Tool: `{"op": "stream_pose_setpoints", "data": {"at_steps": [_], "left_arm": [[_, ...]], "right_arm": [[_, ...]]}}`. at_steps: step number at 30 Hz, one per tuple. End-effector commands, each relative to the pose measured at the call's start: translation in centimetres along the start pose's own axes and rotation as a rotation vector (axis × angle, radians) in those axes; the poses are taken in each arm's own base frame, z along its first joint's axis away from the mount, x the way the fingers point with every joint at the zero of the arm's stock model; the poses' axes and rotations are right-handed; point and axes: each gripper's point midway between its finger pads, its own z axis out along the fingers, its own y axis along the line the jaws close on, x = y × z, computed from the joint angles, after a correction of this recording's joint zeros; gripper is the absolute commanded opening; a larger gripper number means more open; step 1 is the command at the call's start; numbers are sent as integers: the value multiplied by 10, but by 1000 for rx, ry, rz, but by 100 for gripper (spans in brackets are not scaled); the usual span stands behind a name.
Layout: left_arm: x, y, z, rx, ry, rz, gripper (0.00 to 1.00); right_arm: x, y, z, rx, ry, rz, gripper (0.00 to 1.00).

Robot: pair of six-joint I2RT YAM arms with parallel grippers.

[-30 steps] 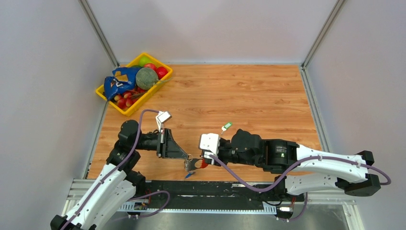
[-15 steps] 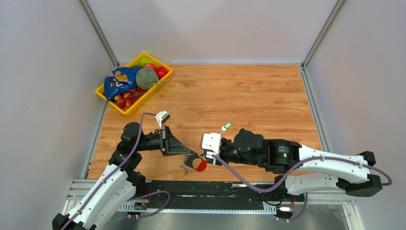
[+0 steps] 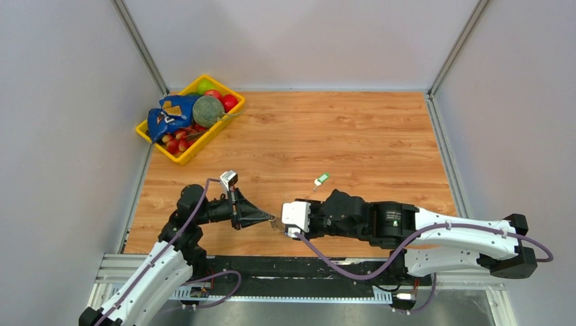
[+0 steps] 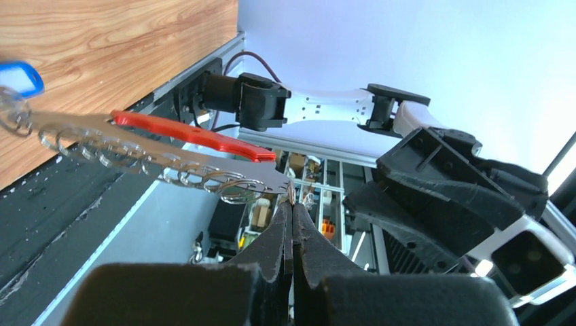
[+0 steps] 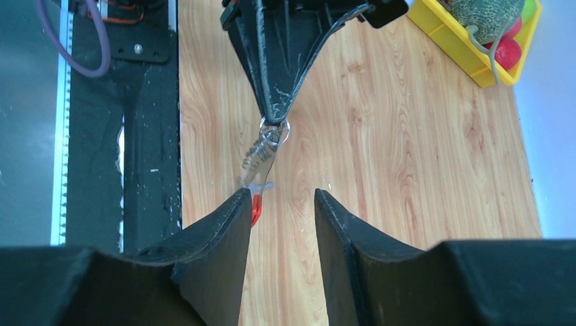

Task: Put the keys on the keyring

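Top external view has both arms reaching toward each other high over the near strip of the table [image 3: 353,136], their tips almost meeting. The left gripper [image 3: 270,219] is pinched tight. In the left wrist view its jaws are closed on the end link of the keyring [image 4: 163,159], whose silvery chain and red clip stretch away from the tips, held up off the wood. A blue key [image 4: 17,78] shows at the chain's other end; whether it is threaded on cannot be told. Facing it from the right, the right gripper [image 5: 282,198] is part open and holds nothing. In its wrist view the keyring runs from the left gripper's tips toward the gap, the red end just beside one finger and not clamped. A little farther out, just beyond the right wrist, the green key [image 3: 322,179] lies alone on the wood, apart from both grippers. At the far left corner sits a yellow basket [image 3: 185,156] with a blue packet, a round melon and small red and green balls.
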Motion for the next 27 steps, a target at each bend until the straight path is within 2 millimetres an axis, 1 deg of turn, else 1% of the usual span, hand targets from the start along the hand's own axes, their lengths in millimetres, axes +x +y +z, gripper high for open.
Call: {"op": "stream_pose_setpoints", "data": {"at_steps": [1, 4, 5, 6, 7, 8, 11, 14, 16, 19, 25, 27], "left_arm": [[-5, -6, -1, -32, -57, -149, 0], [-7, -11, -3, -5, -83, -157, 0], [-9, -9, -3, -2, -93, -181, 0], [-8, -13, -4, 21, -95, -167, 0], [-9, -9, -3, 21, -99, -188, 0], [-8, -14, -4, 45, -98, -167, 0], [-8, -12, -5, 55, -103, -169, 0], [-7, -12, -5, 60, -99, -166, 0], [-7, -11, -5, 60, -93, -165, 0], [-6, -12, -5, 65, -89, -162, 0], [-4, -14, -6, 76, -79, -158, 0], [-3, -14, -6, 80, -76, -157, 0]], "right_arm": [[1, 12, 4, -61, -33, -133, 45], [-4, 15, 4, -67, -89, -244, 45], [-8, 17, 3, -70, -122, -284, 45], [-10, 20, 3, -77, -144, -331, 45], [-12, 23, 3, -81, -167, -371, 45], [-12, 26, 3, -86, -182, -405, 45], [-21, 26, 5, -61, -220, -466, 44], [-28, 20, 12, -13, -218, -509, 43], [-30, 17, 18, 16, -202, -537, 39], [-31, 18, 26, 24, -180, -575, 36], [-31, 19, 33, 75, -162, -644, 33], [-31, 19, 37, 101, -156, -665, 31]]}}
